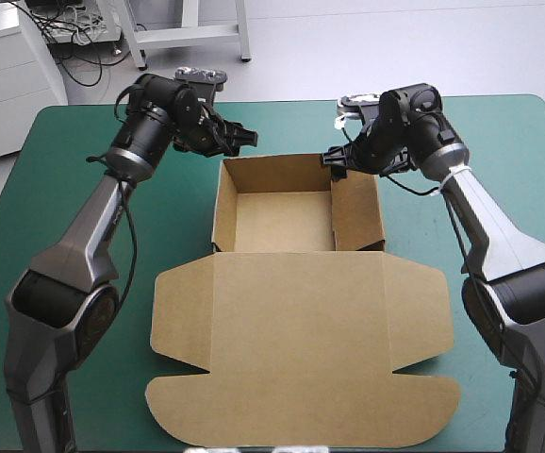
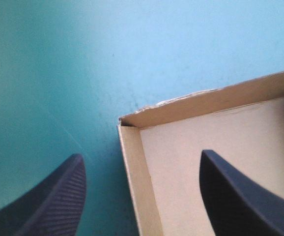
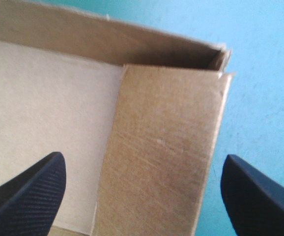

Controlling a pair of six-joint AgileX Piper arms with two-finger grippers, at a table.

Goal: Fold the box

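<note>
The brown box (image 1: pixel 282 222) lies mid-table as an open tray with raised walls. Its lid (image 1: pixel 301 330) lies flat toward the front edge. My left gripper (image 1: pixel 238 137) hovers open over the tray's far left corner. In the left wrist view the left gripper (image 2: pixel 141 155) straddles the left wall (image 2: pixel 132 172), one finger outside and one over the floor. My right gripper (image 1: pixel 334 159) is open above the far right corner. In the right wrist view the right gripper (image 3: pixel 143 156) spans the broad, tilted right wall panel (image 3: pixel 171 123), holding nothing.
The teal-green cover (image 1: pixel 65 189) stretches on both sides of the box and beyond its far wall. The lid's rounded flaps (image 1: pixel 301 420) reach close to the table's front edge. Both arms come in along the sides of the lid.
</note>
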